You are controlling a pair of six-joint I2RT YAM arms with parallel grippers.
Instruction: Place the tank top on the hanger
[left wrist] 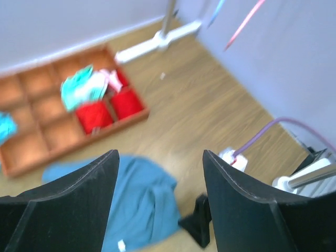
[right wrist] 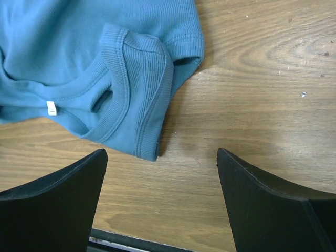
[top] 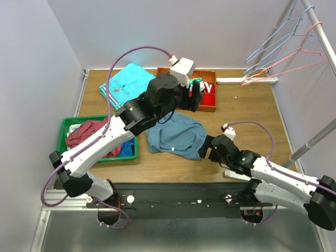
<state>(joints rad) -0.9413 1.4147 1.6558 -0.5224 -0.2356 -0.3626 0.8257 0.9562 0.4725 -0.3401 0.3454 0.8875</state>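
Tank top (top: 176,135) lies crumpled on the tabletop (top: 247,121). My left tool (left wrist: 159,153) and my right tool (right wrist: 161,151) both stand released, grasping nothing.

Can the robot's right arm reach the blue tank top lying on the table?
Probably yes. The right gripper hangs open right at the tank top's edge, with a corner of the cloth lined up between its fingers. Only bare table shows around it, and nothing blocks the way.

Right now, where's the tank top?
Top view: the tank top lies crumpled mid-table, right of the green bin, its right edge by the right gripper.
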